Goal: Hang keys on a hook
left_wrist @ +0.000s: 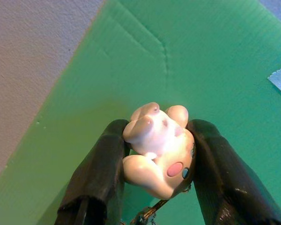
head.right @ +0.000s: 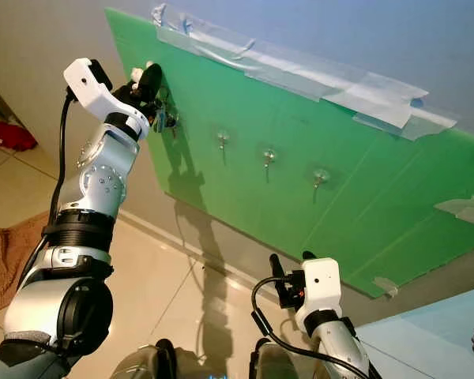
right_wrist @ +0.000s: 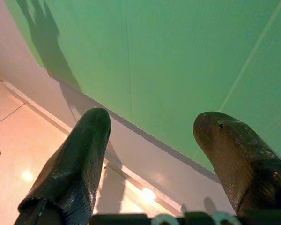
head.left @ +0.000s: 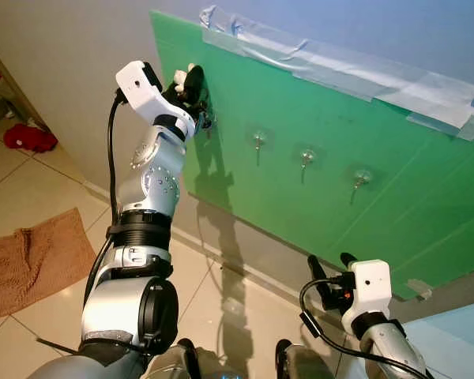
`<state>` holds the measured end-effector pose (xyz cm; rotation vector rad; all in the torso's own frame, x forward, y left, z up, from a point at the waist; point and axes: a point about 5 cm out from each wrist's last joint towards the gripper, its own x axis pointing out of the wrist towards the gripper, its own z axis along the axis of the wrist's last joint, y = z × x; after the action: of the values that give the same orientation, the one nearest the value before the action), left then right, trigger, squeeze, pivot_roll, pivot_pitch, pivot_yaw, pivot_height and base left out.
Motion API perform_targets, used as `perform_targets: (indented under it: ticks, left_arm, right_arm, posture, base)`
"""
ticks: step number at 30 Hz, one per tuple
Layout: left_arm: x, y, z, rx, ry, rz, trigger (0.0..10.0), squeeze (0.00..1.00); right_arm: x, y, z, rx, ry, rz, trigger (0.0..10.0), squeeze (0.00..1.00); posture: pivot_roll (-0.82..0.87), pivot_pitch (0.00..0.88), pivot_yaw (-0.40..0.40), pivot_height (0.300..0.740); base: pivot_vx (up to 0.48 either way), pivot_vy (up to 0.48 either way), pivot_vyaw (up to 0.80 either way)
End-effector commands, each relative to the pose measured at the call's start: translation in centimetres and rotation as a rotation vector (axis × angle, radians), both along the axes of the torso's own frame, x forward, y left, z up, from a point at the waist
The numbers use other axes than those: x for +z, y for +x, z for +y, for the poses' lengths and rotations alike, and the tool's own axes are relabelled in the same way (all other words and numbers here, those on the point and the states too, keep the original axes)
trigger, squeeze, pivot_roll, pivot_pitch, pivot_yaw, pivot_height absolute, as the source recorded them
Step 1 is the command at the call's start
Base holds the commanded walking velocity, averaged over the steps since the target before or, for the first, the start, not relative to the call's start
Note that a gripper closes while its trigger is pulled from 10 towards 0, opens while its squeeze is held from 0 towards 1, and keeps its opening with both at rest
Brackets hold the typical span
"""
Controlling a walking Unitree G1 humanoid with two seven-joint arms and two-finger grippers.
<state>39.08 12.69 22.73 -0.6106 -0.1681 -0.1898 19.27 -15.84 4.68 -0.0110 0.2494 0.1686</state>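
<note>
At upper left of the frame your left gripper (head.left: 191,85) pinches the keys (head.left: 205,120) by their white charm against the green board (head.left: 332,197), while your right gripper (head.left: 329,272) rests open low.

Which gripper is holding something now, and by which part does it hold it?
The left gripper holds the keys by their white figure keychain, pinched between its fingers against the green board. The right gripper is open and holds nothing.

Keys (head.left: 207,121) hung dark and bunched against the green board (head.left: 316,118), dangling below a cream, pink-spotted figurine keychain (left_wrist: 158,149) pinched between black fingers, three clear suction hooks (head.left: 306,156) stood in a row on the board beside them
</note>
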Motion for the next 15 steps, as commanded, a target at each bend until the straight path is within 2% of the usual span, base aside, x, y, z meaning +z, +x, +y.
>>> perform_targets:
  ticks: [1, 15]
  left_arm:
    - [-0.4, -0.2, 0.0, 0.006, 0.011, 0.02, 0.0, 0.0]
    - [-1.6, -0.7, -0.1, 0.024, 0.001, 0.076, 0.0, 0.0]
  right_arm:
    - [-0.4, -0.3, 0.0, 0.004, 0.001, 0.02, 10.0, 0.0]
    - [-0.4, -0.3, 0.1, 0.0, 0.004, 0.022, 10.0, 0.0]
  posture:
    - [-0.3, 0.145, 0.038, 0.74]
    - [-0.3, 0.155, 0.042, 0.74]
  base:
    - [0.0, 0.0, 0.0]
    - [0.0, 0.0, 0.0]
